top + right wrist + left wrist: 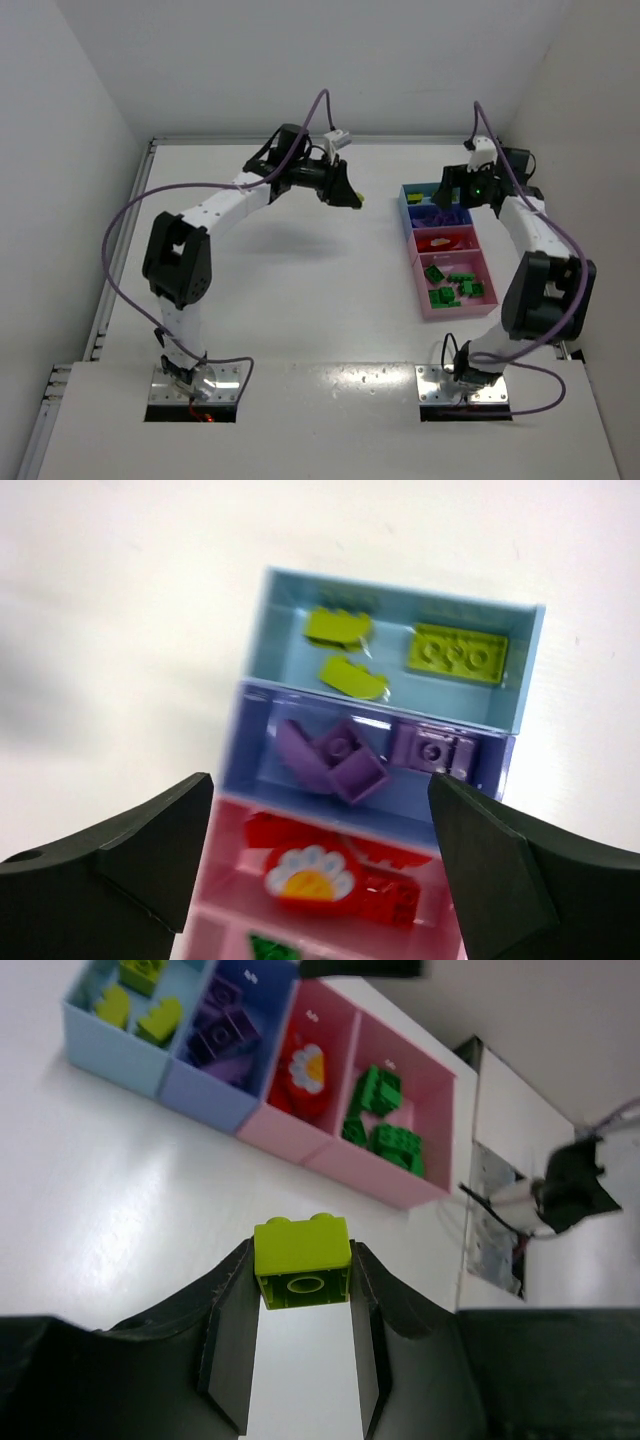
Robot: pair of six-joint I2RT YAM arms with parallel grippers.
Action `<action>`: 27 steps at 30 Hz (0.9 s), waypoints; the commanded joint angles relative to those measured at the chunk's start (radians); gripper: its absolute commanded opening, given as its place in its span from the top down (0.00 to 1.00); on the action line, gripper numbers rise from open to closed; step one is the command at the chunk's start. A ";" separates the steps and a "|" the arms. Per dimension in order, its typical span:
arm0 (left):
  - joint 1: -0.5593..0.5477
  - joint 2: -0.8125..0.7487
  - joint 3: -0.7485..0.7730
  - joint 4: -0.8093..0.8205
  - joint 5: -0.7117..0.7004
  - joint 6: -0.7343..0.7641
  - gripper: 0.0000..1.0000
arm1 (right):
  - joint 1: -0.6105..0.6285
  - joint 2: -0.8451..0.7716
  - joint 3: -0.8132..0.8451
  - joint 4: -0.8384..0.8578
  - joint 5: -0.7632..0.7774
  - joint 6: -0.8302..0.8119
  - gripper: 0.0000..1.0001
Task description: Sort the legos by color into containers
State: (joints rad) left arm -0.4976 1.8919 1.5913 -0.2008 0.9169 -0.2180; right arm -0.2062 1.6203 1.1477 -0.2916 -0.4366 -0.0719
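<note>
The row of trays (458, 309) lies on the white table (300, 300) on the right arm's side, four compartments touching end to end. The left gripper (302, 1258) hangs above bare table well to the left of the row's far end. Its fingers (232, 1340) are drawn in narrow on a yellow-green brick (301, 1280), which is pinched by two opposite sides with its studs facing away from the wrist. The right gripper (318, 792) hovers directly above the row's far half with its jaws spread wide and nothing between them. The compartment at the row's far end, the light blue tray (395, 600), holds three yellow-green pieces (457, 653). Touching it, the lavender tray (232, 750) holds purple bricks (345, 765). Next along the row, the first pink tray (285, 1130) holds red pieces (385, 900), one bearing a white-and-yellow flower print. At the row's near end, the last pink tray (375, 1175) holds several green bricks (385, 1140).
</note>
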 commanded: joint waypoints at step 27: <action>-0.216 0.829 0.857 0.540 -0.507 -0.092 0.97 | -0.242 -0.548 -0.016 -0.465 -0.223 -0.016 0.08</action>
State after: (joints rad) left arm -0.6796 2.7106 2.3886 0.2367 0.4637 -0.3382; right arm -0.4381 1.0882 1.0889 -0.7467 -0.6331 -0.1013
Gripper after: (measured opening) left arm 0.413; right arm 0.920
